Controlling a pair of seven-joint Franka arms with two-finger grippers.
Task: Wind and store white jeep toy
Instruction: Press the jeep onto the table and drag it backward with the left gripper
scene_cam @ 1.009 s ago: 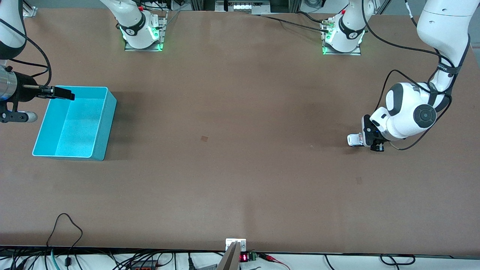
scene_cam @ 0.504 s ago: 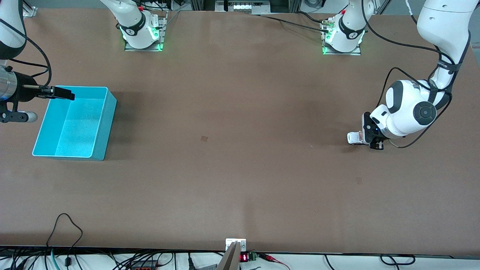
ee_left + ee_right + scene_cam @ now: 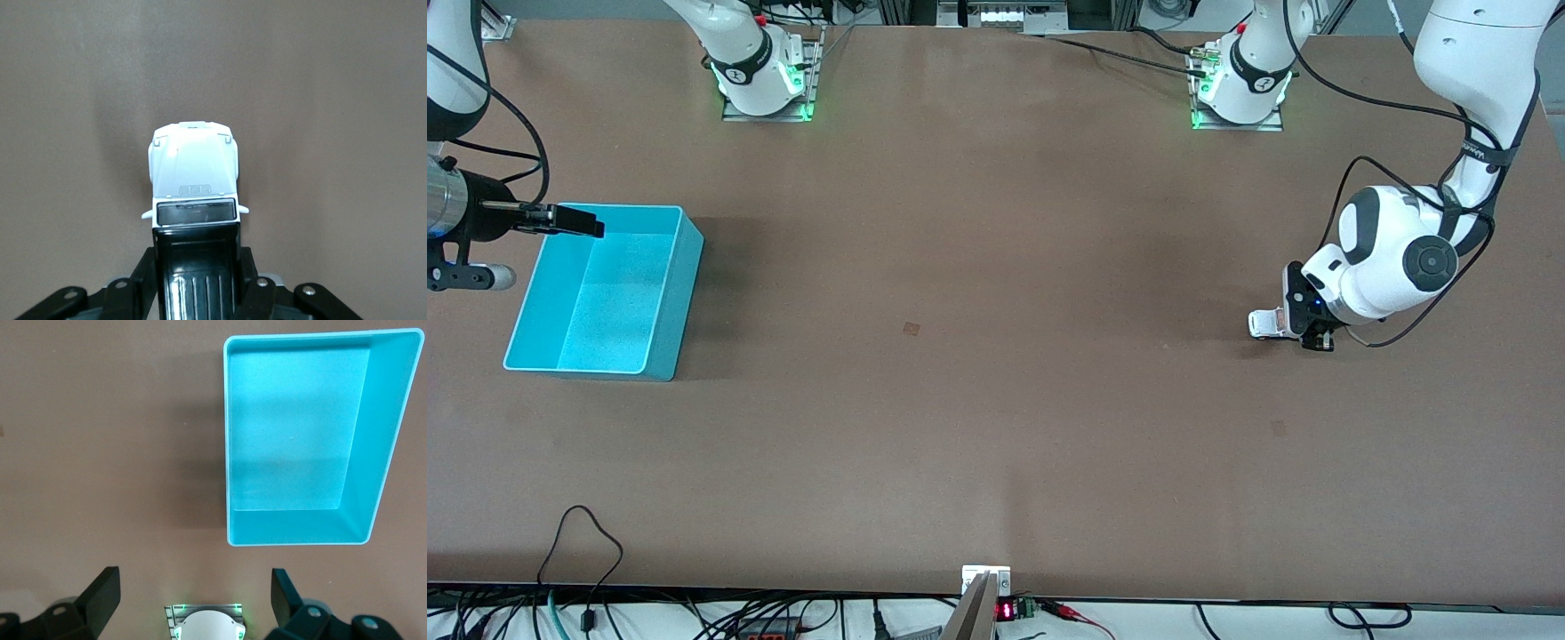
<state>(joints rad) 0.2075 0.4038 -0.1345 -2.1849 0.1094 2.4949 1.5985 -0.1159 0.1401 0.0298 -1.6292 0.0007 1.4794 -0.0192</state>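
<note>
The white jeep toy (image 3: pixel 1264 324) is at the left arm's end of the table, low at the tabletop. My left gripper (image 3: pixel 1300 327) is shut on it. In the left wrist view the white hood (image 3: pixel 193 167) sticks out ahead, and the fingers (image 3: pixel 251 280) press both sides of the black roof. The cyan bin (image 3: pixel 605 302) is empty at the right arm's end of the table. My right gripper (image 3: pixel 576 222) waits open and empty in the air by the bin's edge. Its fingers (image 3: pixel 100 593) stand wide apart in the right wrist view, which also shows the bin (image 3: pixel 293 440).
The two arm bases (image 3: pixel 765 80) (image 3: pixel 1238 89) stand along the table's edge farthest from the front camera. The right arm's base (image 3: pixel 204 625) also shows in the right wrist view. Cables (image 3: pixel 587 542) lie at the edge nearest to the front camera.
My left gripper and the jeep have shifted slightly toward the robots' bases. The right arm and the bin have not moved.
</note>
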